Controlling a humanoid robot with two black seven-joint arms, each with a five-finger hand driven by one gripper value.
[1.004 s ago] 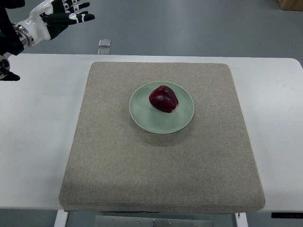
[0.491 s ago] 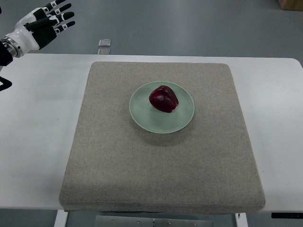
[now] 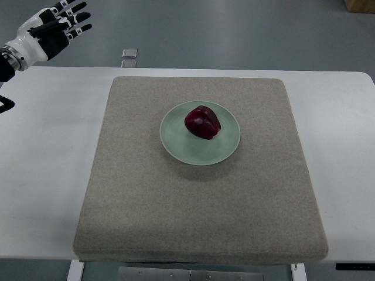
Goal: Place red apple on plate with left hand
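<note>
Red apple [image 3: 203, 122] rests on plate [image 3: 225, 149]. Left hand [image 3: 50, 32] far up-left of plate, well apart, fingers spread, holding nothing.

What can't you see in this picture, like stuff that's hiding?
All in the top view:
- Underside of the red apple: hidden by the apple itself, against the plate.
- Left hand: its arm is cut off by the left edge.
- Right hand: out of frame.
- Small floor object: too small to identify.
</note>
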